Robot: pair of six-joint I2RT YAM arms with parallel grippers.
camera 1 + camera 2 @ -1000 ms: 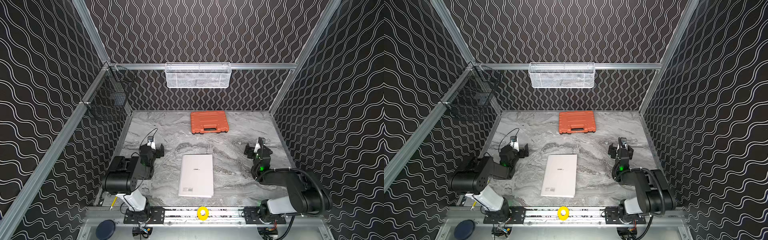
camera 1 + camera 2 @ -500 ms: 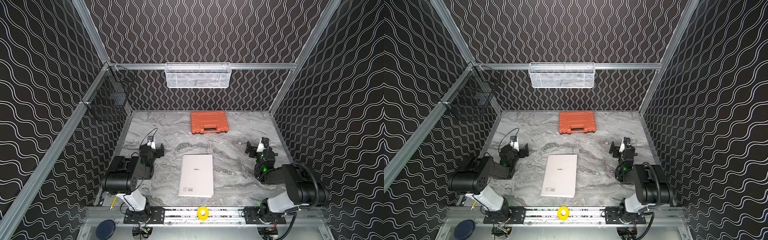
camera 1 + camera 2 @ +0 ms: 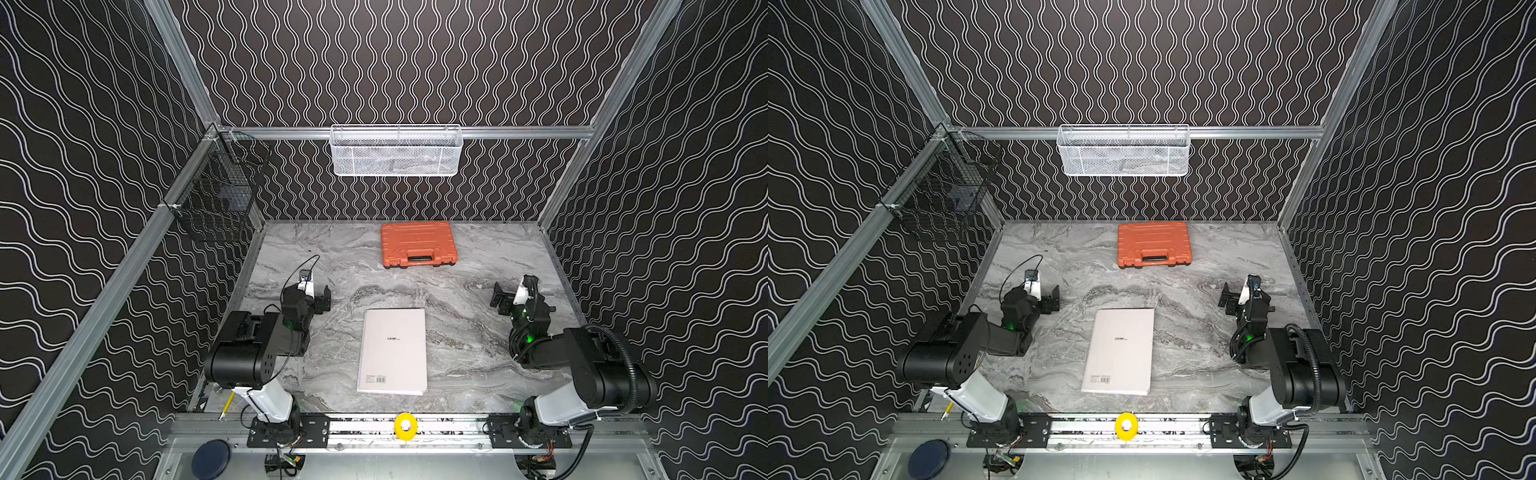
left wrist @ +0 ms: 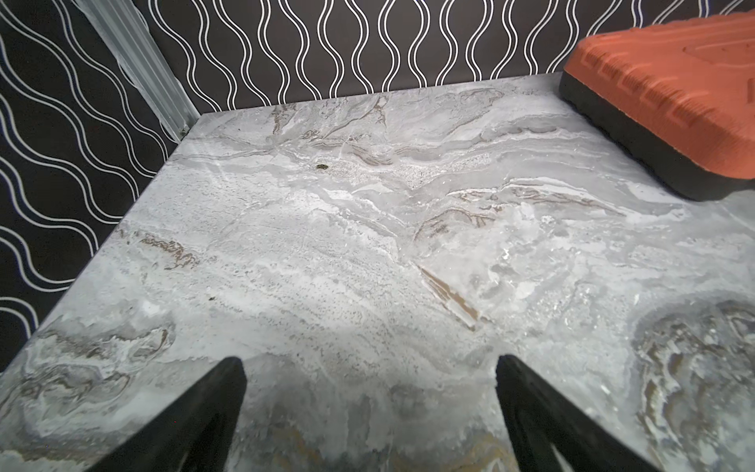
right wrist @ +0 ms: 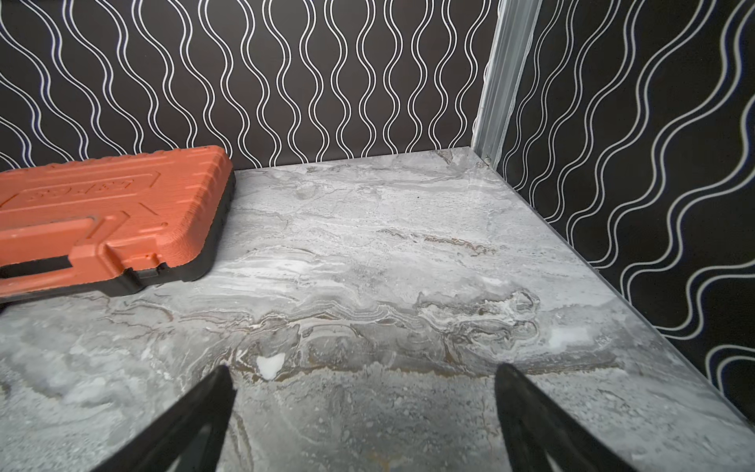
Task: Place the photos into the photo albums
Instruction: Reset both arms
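The photo album (image 3: 392, 351) (image 3: 1119, 351) is a thin white book lying shut on the marble table, plain back up, with its barcode toward the front edge. No photos show in any view. My left gripper (image 3: 318, 298) (image 3: 1051, 299) rests low, to the left of the album's far corner. In its wrist view the left gripper (image 4: 367, 363) stands open over bare marble. My right gripper (image 3: 508, 296) (image 3: 1232, 300) sits to the right of the album. It too is open, and the right gripper (image 5: 361, 372) holds nothing.
A shut orange tool case (image 3: 417, 243) (image 3: 1154, 243) (image 4: 674, 94) (image 5: 102, 216) lies at the back centre. A white mesh basket (image 3: 397, 151) hangs on the back rail and a black wire basket (image 3: 218, 199) on the left wall. A yellow tape roll (image 3: 406, 426) sits on the front rail.
The right arm has turned its wrist a little, its gripper shifting slightly toward the right wall. The left arm and the album have not moved.
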